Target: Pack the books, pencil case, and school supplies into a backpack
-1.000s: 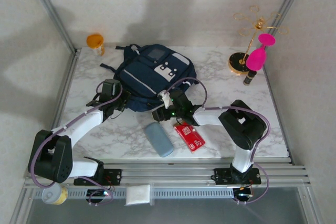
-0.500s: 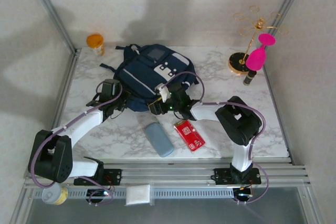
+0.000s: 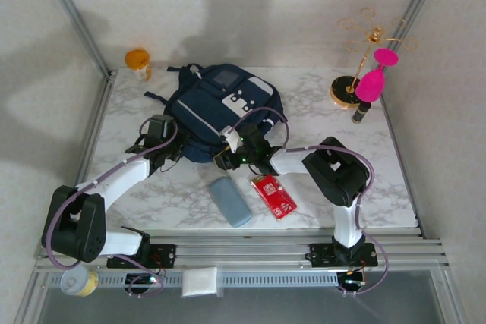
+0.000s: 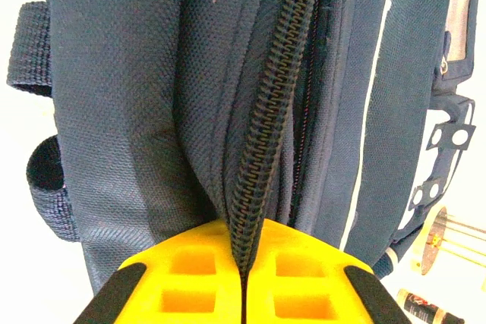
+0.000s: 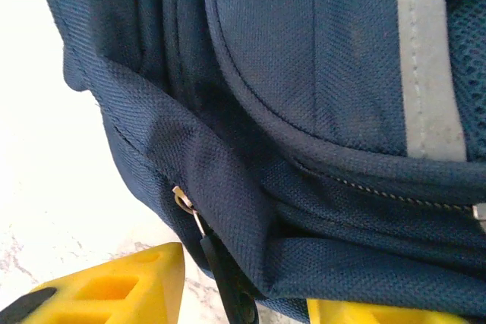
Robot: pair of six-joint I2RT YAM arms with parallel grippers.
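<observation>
We are in a robotics lab cell, our marble-look counter (image 3: 319, 104) boxed by plain white panels (image 3: 266, 5), bare aluminium frame posts (image 3: 72, 13), slotted rails (image 3: 250, 252) along the near edge, left arm (image 3: 114, 180) and right arm (image 3: 338, 176) bolted there.

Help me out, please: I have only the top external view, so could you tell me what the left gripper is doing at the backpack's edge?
Observer: On the left wrist view, the left gripper is shut on the backpack, its yellow fingers pressed together with the zipper track pinched between them.
Operator: Thank you. Has the right gripper taken hold of anything?
Observer: Not yet, by the right wrist view. The right gripper has its jaws apart, either side of the bag's lower edge, and a dark zipper pull hangs from a metal ring between them, unpinched.
</observation>
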